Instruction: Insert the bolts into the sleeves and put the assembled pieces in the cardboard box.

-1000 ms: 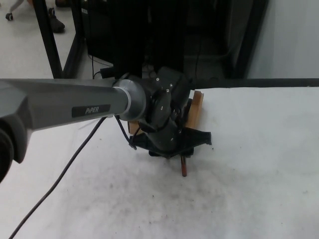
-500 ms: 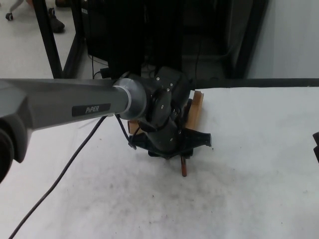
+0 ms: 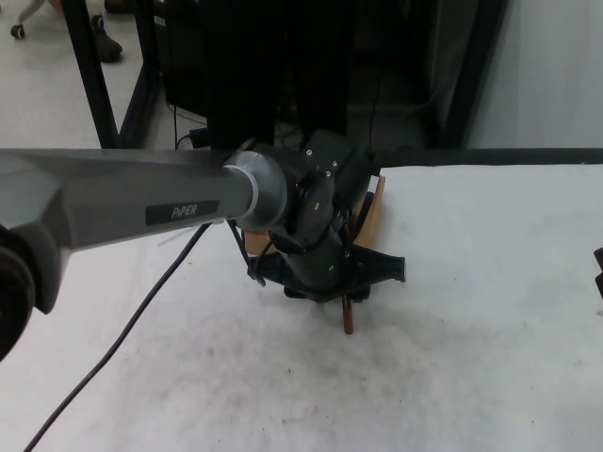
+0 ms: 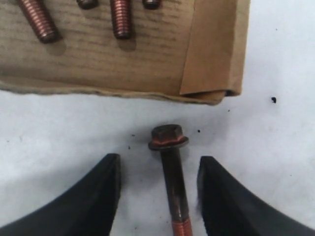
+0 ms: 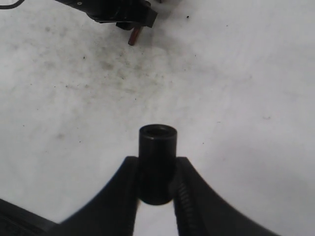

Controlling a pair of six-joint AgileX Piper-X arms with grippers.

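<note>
Bolt (image 4: 172, 182) and sleeve (image 5: 157, 152) are not yet joined, so the task looks partway done. Several threaded pieces (image 4: 120, 19) already lie in the cardboard box (image 4: 211, 54), though I cannot tell whether they are sleeved. The dark, flange-headed bolt with a coppery threaded end lies flat on the white bench (image 4: 275, 162), just near of the box, head toward it. It sits between the spread jaws of the left gripper (image 4: 158, 164). The right gripper (image 5: 157, 166) is clamped on the short black sleeve.

Left arm (image 3: 122, 202): grey tube, blk wrist housing (image 3: 316, 202) w/ small screws (image 3: 327, 168), blk cable (image 3: 122, 330); blk curved claw fingers (image 4: 93, 196).
</note>
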